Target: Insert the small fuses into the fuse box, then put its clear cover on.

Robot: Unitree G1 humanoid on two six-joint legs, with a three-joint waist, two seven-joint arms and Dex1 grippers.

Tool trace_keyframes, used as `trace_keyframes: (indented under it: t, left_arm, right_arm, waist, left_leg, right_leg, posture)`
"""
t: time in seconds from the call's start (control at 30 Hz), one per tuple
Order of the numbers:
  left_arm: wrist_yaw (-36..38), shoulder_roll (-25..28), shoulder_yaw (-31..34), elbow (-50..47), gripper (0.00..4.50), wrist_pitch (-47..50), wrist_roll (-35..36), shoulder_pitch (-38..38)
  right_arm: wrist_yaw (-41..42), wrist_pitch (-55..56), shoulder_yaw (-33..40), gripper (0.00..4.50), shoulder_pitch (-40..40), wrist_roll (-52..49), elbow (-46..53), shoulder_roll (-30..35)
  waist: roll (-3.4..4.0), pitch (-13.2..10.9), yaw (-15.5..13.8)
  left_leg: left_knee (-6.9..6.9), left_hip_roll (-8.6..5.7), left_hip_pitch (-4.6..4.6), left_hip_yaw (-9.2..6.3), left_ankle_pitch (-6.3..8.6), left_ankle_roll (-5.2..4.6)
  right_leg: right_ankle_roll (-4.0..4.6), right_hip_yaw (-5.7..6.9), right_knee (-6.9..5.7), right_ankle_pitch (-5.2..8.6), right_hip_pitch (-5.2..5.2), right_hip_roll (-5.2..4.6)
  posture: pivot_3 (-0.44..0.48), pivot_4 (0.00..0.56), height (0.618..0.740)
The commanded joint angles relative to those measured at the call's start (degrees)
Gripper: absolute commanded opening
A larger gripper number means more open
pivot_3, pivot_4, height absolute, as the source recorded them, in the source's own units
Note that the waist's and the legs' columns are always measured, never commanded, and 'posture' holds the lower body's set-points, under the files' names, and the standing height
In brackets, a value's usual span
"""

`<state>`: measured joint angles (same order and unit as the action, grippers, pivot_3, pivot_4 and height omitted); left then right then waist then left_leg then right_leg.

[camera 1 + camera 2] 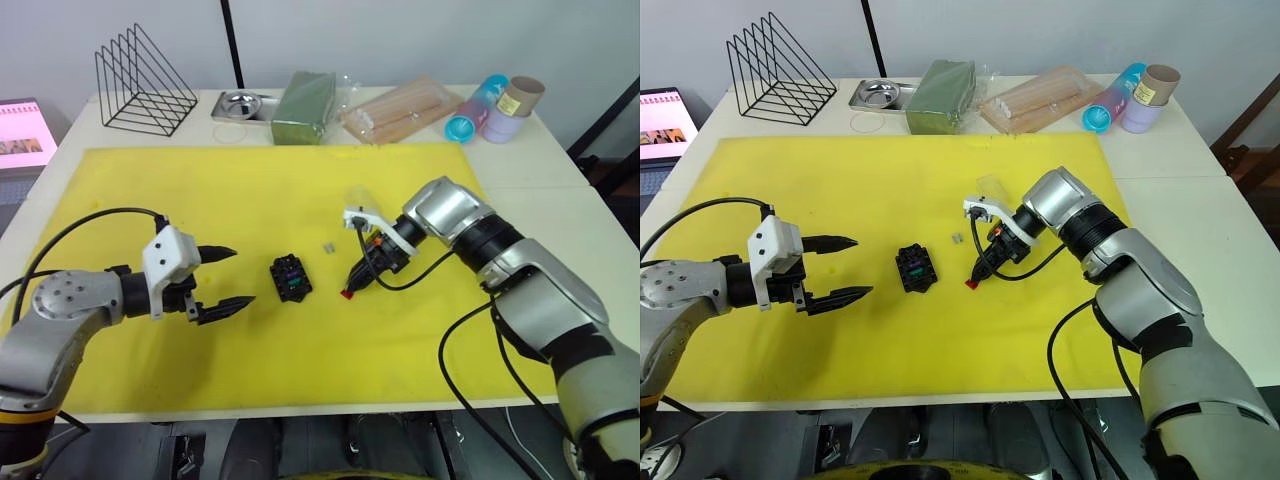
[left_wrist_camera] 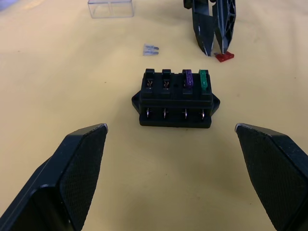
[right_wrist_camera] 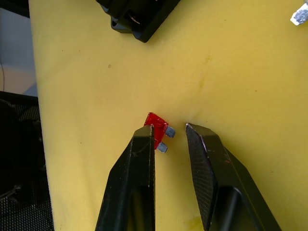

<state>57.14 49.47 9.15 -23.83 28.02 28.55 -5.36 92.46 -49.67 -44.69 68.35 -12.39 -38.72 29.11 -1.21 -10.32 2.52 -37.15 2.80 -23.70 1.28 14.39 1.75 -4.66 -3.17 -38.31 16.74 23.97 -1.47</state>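
The black fuse box sits mid-mat with a purple fuse and a green fuse standing in its top slots. A greyish-tan fuse lies loose just beyond it. The red fuse lies flat on the mat to the box's right. My right gripper points down at it, slightly open, one fingertip touching the fuse. The clear cover rests on the mat behind the right gripper. My left gripper hovers wide open to the left of the box, holding nothing.
The yellow mat covers most of the white table. Along the far edge stand a black wire rack, a metal tray, a green packet, a clear bag of sticks and cardboard and plastic tubes.
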Motion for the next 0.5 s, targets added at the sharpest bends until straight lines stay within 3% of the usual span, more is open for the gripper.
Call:
trace_keyframes:
  t: [0.03,0.2,0.5]
  left_arm:
    - [-0.3,0.2,0.6,-1.8,4.5,-0.4,0.4,-0.2]
    - [-0.5,0.2,0.7,-1.9,4.5,-0.4,0.4,-0.1]
    - [-0.7,0.1,0.8,-2.1,4.5,-0.3,0.5,0.1]
  right_arm:
    - [0.0,-0.5,-1.7,1.05,-0.2,-1.5,3.1,1.4]
    - [0.0,-0.9,-2.6,0.05,-0.4,-2.1,3.9,1.7]
    - [0.0,-2.9,-1.3,0.05,0.3,-2.8,2.9,1.2]
  waist:
    - [0.0,0.0,0.0]
    - [0.0,0.0,0.0]
    - [0.0,0.0,0.0]
  left_leg:
    - [0.0,0.0,0.0,0.0,0.0,0.0]
    - [0.0,0.0,0.0,-0.01,0.0,0.0]
    - [0.01,0.0,0.0,-0.01,0.0,0.0]
  right_leg:
    - [0.0,0.0,0.0,0.0,0.0,0.0]
    - [0.0,0.0,0.0,0.0,0.0,0.0]
    - [0.0,0.0,0.0,0.0,0.0,0.0]
  posture:
    - [0.0,0.15,0.74]
    - [0.0,0.15,0.74]
    - [0.0,0.15,0.74]
